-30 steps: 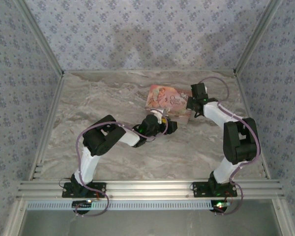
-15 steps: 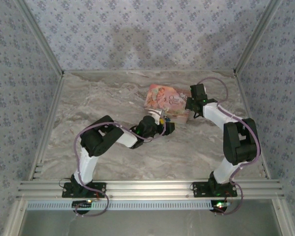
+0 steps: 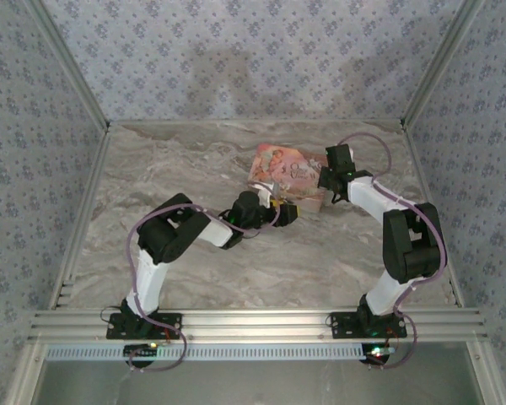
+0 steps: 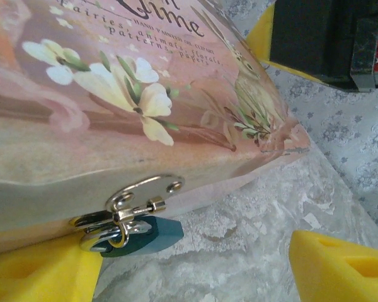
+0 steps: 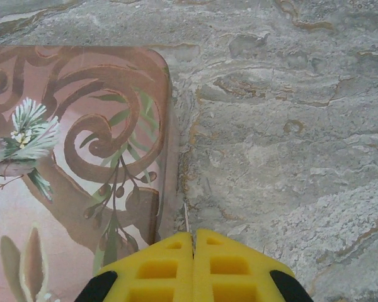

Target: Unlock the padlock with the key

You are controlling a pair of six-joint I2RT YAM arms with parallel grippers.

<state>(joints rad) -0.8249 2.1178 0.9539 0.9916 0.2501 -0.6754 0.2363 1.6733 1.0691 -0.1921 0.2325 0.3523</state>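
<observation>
Hanging from box [image 4: 113, 94] hasp [image 4: 145, 192], left wrist view: teal padlock [image 4: 145, 236], left pincer [image 4: 189, 270] spread; right pincer [image 5: 193, 258] pressed together.

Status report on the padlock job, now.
Left gripper open, facing the box's latch side. Right gripper shut, over the box's corner. Padlock hangs on the hasp, low by the table. Nothing between left gripper and padlock.

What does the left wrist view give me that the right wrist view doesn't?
Left wrist: the teal padlock hanging from the metal hasp, flanked by the open left gripper. Right wrist: the painted bird beside brown scrollwork. Both: the pink box, the marble table and the right gripper, shut in its own camera.
</observation>
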